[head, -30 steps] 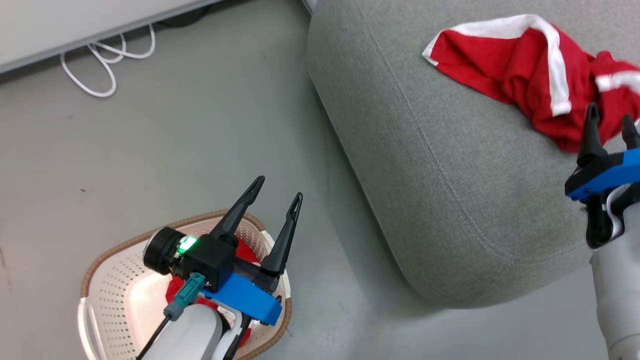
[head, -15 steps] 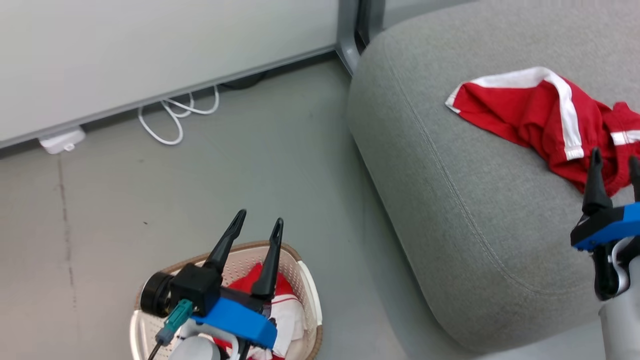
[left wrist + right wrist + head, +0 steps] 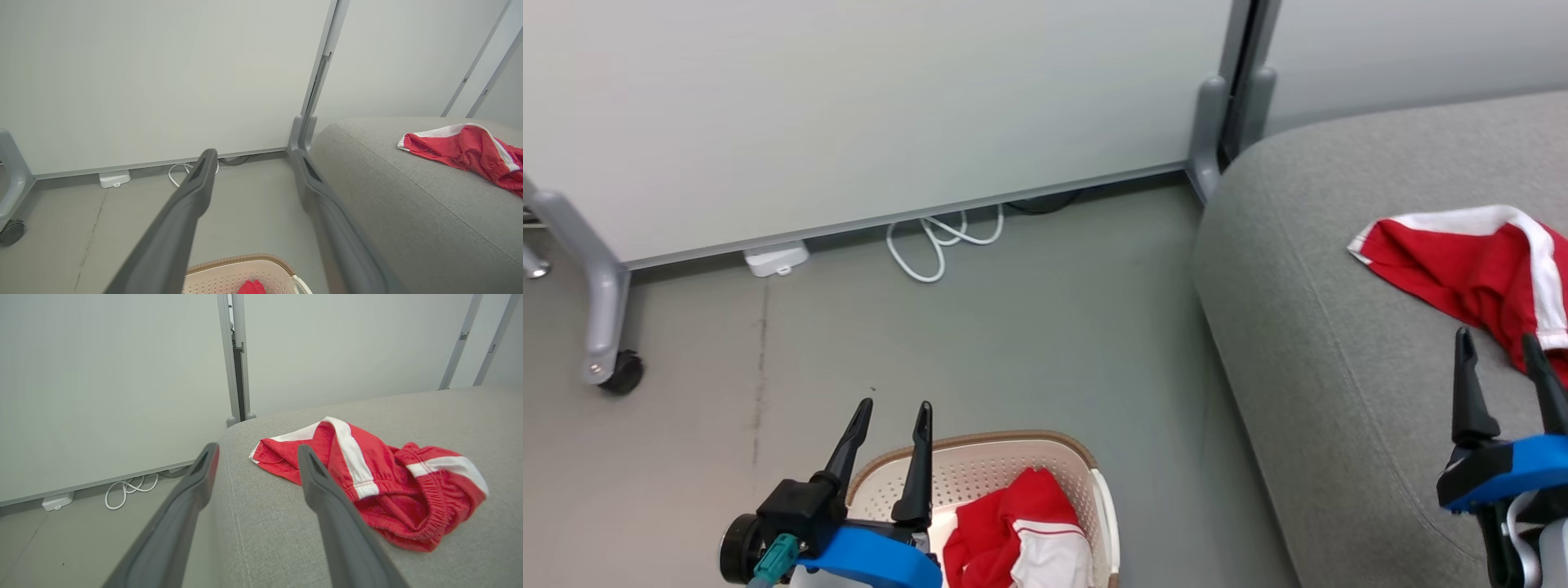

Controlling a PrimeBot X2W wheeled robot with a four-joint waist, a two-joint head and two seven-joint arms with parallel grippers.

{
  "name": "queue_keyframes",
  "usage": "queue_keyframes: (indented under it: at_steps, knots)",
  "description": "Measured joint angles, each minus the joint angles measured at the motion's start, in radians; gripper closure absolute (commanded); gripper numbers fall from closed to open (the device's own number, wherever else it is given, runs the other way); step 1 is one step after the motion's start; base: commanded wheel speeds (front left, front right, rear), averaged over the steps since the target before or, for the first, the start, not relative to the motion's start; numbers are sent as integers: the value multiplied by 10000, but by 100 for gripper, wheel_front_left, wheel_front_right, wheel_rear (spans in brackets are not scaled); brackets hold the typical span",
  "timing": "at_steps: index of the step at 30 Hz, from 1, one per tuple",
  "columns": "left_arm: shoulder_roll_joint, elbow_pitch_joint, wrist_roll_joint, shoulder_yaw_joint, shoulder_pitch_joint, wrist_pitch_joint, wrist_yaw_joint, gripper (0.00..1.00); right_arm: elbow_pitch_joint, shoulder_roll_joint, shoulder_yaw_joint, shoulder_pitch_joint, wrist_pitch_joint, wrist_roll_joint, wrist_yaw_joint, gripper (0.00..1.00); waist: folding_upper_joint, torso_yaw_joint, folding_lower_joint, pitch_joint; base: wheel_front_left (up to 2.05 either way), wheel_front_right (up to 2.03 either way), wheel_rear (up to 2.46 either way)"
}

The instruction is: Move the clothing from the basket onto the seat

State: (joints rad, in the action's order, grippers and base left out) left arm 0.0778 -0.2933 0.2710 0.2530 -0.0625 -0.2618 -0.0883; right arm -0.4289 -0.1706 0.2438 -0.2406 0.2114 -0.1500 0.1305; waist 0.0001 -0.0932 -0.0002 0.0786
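Head view is showing the left gripper (image 3: 895, 404) hovering open and empty at the basket (image 3: 980, 441), which is containing one red garment (image 3: 1005, 531), and the right gripper (image 3: 1496, 335) hovering open beside a second garment (image 3: 1470, 261) lying on the seat (image 3: 1339, 343).

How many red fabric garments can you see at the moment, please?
2: one red-and-white fabric garment on the grey upholstered seat, another garment in the cream perforated plastic basket; more may hide beneath.

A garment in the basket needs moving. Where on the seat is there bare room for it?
The seat is bare from its rounded edge nearest the basket up to the red garment. It is crowded where that garment lies.
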Motion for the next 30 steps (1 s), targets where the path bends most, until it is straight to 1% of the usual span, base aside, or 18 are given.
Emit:
queue_keyframes:
  at_steps: [5, 12, 20, 30]
  knots:
    - [-136, -96, -73, -479, 172, 0, -35, 0, 1129, 372, -165, 882, -407, 209, 0, 0, 0, 549, 0, -279, 0, 0, 0]
    - [-211, -303, -255, -899, 204, 0, -111, 0, 2203, 821, -642, 1785, -788, 502, 0, 0, 0, 1142, 1, -568, 0, 0, 0]
    - [-230, -479, -407, -1313, 202, 0, -194, 0, 2823, 1072, -995, 2470, -934, 439, 0, 0, 0, 1613, 1, -826, 0, 0, 0]
    - [-257, -594, -514, -1473, 301, 0, -272, 0, 3152, 1174, -1202, 2843, -1051, 280, 0, 0, 0, 1784, 1, -901, 0, 0, 0]
